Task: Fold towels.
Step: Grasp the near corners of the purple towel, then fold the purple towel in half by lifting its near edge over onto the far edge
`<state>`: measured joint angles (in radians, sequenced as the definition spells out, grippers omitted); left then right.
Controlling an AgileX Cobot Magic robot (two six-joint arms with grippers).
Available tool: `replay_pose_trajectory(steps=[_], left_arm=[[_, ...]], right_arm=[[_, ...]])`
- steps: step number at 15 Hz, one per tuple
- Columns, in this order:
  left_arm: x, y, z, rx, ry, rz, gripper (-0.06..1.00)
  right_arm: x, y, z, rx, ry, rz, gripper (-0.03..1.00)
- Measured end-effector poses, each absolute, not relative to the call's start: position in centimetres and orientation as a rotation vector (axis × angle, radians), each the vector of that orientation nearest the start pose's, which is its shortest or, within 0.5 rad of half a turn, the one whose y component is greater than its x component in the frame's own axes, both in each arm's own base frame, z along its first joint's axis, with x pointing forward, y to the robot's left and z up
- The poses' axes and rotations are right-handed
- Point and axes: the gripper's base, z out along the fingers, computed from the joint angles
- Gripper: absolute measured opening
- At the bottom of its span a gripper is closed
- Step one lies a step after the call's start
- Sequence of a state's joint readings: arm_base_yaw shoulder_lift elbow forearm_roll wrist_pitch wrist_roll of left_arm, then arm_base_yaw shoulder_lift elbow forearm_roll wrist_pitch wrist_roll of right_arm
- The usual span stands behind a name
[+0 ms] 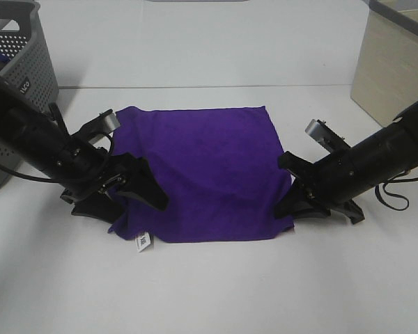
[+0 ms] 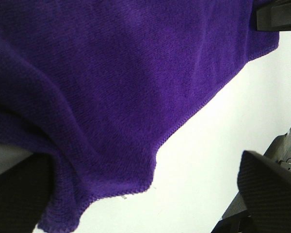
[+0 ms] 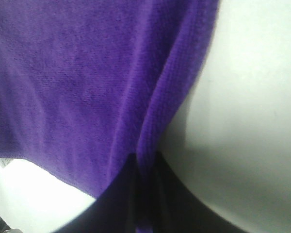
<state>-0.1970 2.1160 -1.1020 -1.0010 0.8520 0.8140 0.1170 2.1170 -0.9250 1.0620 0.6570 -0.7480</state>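
The left gripper (image 1: 129, 198) stands wide open at the towel's near left corner. In the left wrist view its 2 black fingers (image 2: 269, 194) sit far apart, 1 at the hem where the cloth bunches against it, the other out over bare table and clear of the cloth. The right gripper (image 3: 144, 194) is closed on the towel: in its wrist view the 2 dark fingers meet with a raised ridge of purple cloth running down between them, pinched at the towel's right edge close to the near corner. The towel (image 1: 209, 174), deep purple and roughly square, lies spread on the white table (image 1: 216, 292) between the 2 arms, mostly flat, with slight rumpling where the grippers sit. Its small white tag (image 1: 143, 241) sticks out from the near left corner, just beside the left gripper. Well apart from the cloth, a grey perforated basket (image 1: 21, 69) stands at the far left of the table and a pale wood-coloured box (image 1: 393, 69) at the far right.
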Motion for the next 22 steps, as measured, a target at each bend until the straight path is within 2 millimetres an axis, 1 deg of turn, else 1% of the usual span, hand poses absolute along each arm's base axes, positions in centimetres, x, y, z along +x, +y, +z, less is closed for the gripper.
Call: replay_pose_trajectory(steps=[1,2,3,4,5,6,7,11,14,16,17,19,20,21,22], left_arm=[[33.6,-12.6,8.7,0.36,2.911,-1.053,0.93],[33.6,-12.5,8.5,0.359,2.917,-1.042,0.85],[33.7,-12.4,8.2,0.357,2.924,-1.015,0.69],[33.7,-12.3,7.8,0.366,2.934,-0.984,0.49],[33.7,-12.1,7.4,0.377,2.943,-0.957,0.27],[33.5,-12.0,7.1,0.382,2.954,-0.948,0.08],[33.5,-12.0,7.0,0.398,2.952,-0.946,0.02],[33.3,-12.0,7.0,0.463,2.956,-0.941,0.01],[33.4,-12.0,7.5,0.588,2.974,-0.965,0.01],[34.2,-12.5,8.8,0.598,2.98,-1.029,0.01],[34.4,-12.5,9.2,0.602,2.982,-1.022,0.01],[35.5,-12.4,11.2,0.601,2.974,-0.937,0.01],[36.2,-12.4,12.2,0.599,2.957,-0.893,0.01],[37.7,-12.4,13.6,0.575,2.919,-0.823,0.01],[38.5,-12.4,14.1,0.544,2.883,-0.787,0.01]], right_arm=[[31.2,8.5,5.3,0.086,3.004,0.878,0.04],[31.2,8.5,5.3,0.081,3.005,0.876,0.01],[31.2,8.5,5.3,0.08,3.007,0.875,0.01],[31.2,8.5,5.3,0.086,3.011,0.872,0.01],[31.2,8.5,5.3,0.101,3.014,0.872,0.01],[31.2,8.5,5.3,0.11,3.017,0.873,0.01],[31.1,8.5,5.3,0.108,3.018,0.876,0.01],[31.0,8.6,5.5,0.098,3.028,0.888,0.01],[30.6,8.3,7.3,-0.038,3.01,0.791,0.01],[30.5,8.0,8.7,-0.093,2.975,0.719,0.01],[30.6,8.0,9.4,-0.101,2.954,0.711,0.01],[30.9,8.0,12.0,-0.121,2.87,0.703,0.01],[31.4,8.1,13.0,-0.139,2.837,0.707,0.01],[33.5,8.4,15.0,-0.179,2.751,0.706,0.01],[35.0,8.6,16.2,-0.197,2.699,0.692,0.01]])
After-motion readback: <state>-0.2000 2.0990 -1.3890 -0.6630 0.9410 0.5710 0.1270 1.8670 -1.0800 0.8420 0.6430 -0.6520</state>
